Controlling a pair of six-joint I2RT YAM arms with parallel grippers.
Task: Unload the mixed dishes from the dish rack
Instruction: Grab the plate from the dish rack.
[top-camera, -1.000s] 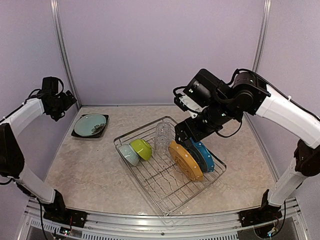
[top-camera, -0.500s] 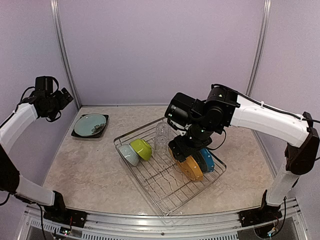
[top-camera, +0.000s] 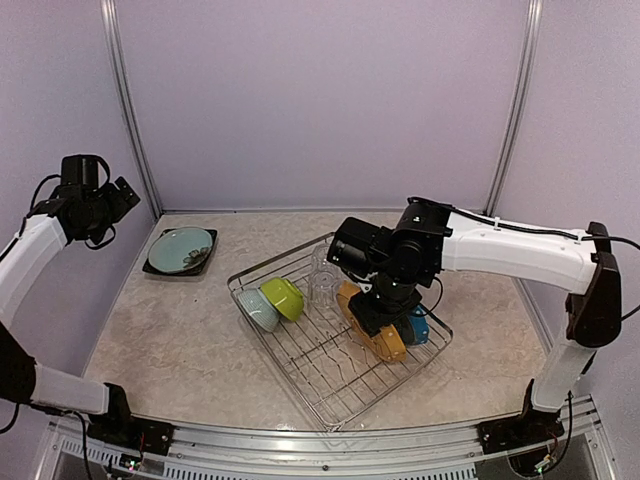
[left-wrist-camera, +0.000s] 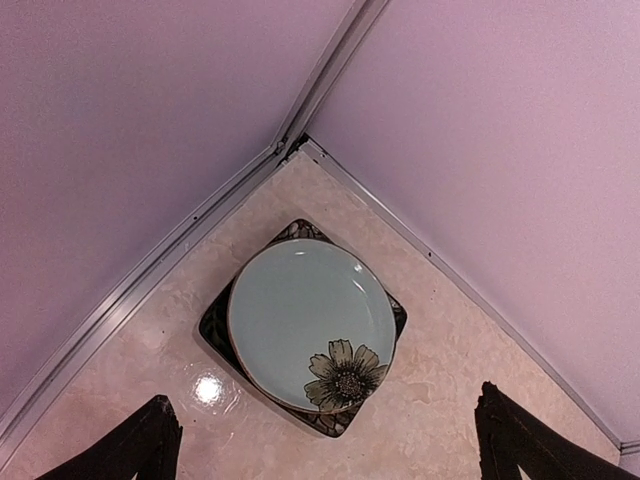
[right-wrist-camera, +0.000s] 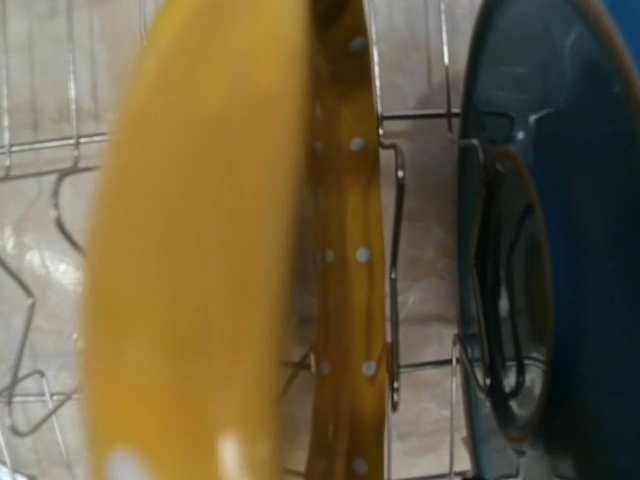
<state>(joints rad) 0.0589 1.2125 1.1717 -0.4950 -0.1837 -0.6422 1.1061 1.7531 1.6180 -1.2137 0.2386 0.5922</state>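
The left claw hangs high over the back left corner of the worktop, its fingers spread wide apart with nothing between them. Beneath it a black square plate lies flat near the corner walls, outside the rack, and a pale teal plate with a dark flower print lies centred on it.

The dish rack sits mid-worktop, turned diagonally. At its left end a pale-blue bowl leans on its side, and a lime bowl is tipped against it. Next come the clear glasses, standing close together near the back rim and hard to tell apart. Further right, the orange-dotted plate stands on edge among the tines, with the blue-dotted plate on edge just beside it.

The right claw reaches down onto the top of the orange-dotted plate, covering part of it. In the right wrist view the plate's blurred rim fills the left half. I cannot tell whether the jaws have clamped on it.
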